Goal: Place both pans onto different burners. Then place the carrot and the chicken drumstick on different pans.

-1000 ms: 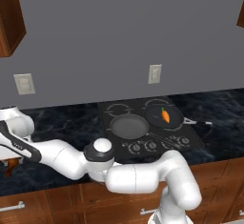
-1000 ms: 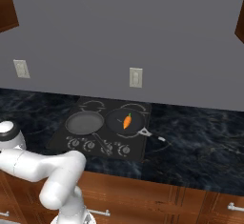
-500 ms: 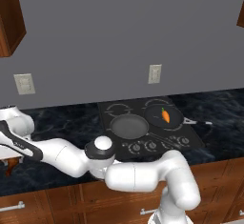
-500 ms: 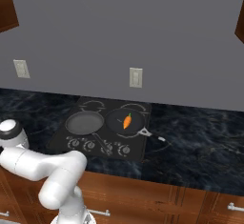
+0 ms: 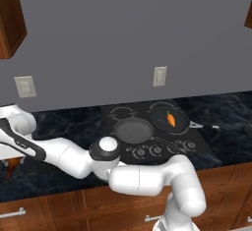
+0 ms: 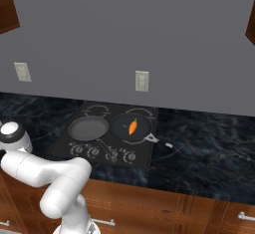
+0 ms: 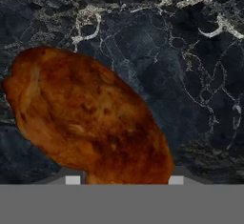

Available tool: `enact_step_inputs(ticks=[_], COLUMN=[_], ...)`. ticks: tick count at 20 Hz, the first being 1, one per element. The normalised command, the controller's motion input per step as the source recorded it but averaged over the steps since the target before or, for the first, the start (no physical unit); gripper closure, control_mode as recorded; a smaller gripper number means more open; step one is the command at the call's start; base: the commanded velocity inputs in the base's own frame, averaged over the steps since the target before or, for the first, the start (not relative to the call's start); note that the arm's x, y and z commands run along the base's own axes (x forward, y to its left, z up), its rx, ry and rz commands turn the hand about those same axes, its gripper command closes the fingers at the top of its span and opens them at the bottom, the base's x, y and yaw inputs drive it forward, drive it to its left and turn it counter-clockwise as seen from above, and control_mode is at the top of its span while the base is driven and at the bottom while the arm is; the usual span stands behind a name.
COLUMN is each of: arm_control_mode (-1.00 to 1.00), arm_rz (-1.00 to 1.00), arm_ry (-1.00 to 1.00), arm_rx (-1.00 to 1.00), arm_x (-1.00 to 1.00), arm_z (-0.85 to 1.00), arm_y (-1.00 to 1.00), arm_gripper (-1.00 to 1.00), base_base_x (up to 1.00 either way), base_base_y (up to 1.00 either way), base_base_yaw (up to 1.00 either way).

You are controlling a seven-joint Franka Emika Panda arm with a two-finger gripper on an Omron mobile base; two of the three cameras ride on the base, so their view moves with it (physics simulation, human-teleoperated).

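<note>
Two dark pans sit on the black cooktop [image 5: 194, 144]. One pan [image 5: 133, 129] [image 6: 88, 127] lies empty on the front left burner. The other pan [image 5: 162, 123] [image 6: 119, 127] holds the orange carrot [image 5: 171, 119] [image 6: 133, 126]. A bare burner [image 5: 123, 111] shows behind the empty pan. My arm stretches far left over the counter. There my gripper [image 5: 9, 166] [image 7: 124, 180] is shut on the glossy brown chicken drumstick [image 5: 13, 164] [image 7: 90, 127], whose narrow end sits between the fingertips [image 7: 72, 180], just above the dark marble.
The carrot pan's handle [image 5: 206, 126] points right over the cooktop's edge. Knobs [image 5: 157, 150] line the cooktop front. Wall outlets [image 5: 25, 86] [image 5: 159, 76] sit above the dark marble counter [image 5: 231, 122]. Wooden cabinets [image 5: 10, 18] hang at the upper left.
</note>
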Motion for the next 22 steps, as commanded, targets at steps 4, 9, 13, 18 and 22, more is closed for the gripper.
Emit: enact_step_inputs(ticks=[4,9,13,18,22], arm_control_mode=[-1.0,-1.0,-1.0,-1.0,-1.0], arm_rz=[0.0,0.0,0.0,0.0,0.0], arm_ry=[-0.02,-0.03,-0.06,-0.07,-0.07], arm_rx=[0.0,0.0,0.0,0.04,0.1], arm_x=[0.0,0.0,-0.02,-0.02,-0.08], arm_z=[0.45,0.24,0.15,0.16,0.06], arm_y=[-0.37,-0.62,-0.84,-0.91,-0.98], arm_gripper=[1.0,1.0,1.0,1.0,1.0], base_base_x=[0.0,0.0,0.0,0.0,0.0], base_base_y=[0.0,0.0,0.0,0.0,0.0], base_base_yaw=[0.0,0.0,0.0,0.0,0.0])
